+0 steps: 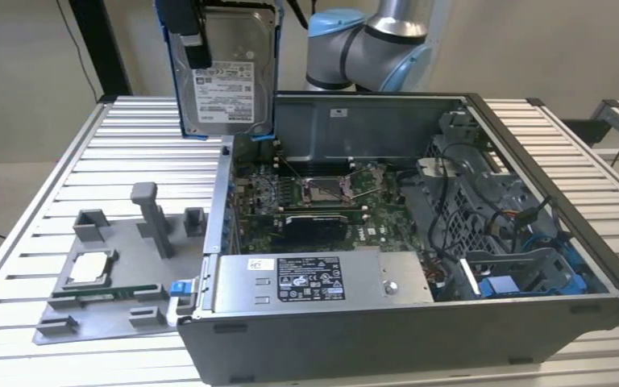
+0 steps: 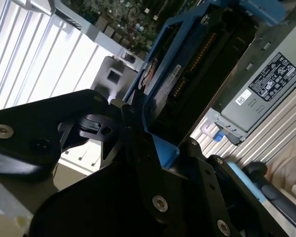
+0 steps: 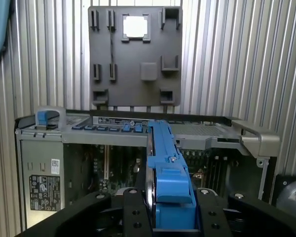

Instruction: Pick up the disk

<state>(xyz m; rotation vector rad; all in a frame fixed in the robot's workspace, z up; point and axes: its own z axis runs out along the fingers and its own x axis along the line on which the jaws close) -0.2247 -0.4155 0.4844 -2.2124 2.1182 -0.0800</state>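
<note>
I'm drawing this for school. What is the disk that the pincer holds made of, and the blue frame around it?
The disk looks like metal: silver-grey with a dull sheen, plus a white label that seems to be paper. Its blue frame looks like plastic: even colour, matt, moulded edges. The pincer clamped on it is matt black with small screws; whether it is metal or plastic, I cannot tell.

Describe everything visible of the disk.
The disk is a flat rectangular silver-grey metal drive with a white printed label, framed along its edges by a blue plastic bracket. It hangs upright in the air, lifted clear of the slatted table and the open computer case. The black hand is shut on it, clamping the bracket from two sides.
</note>
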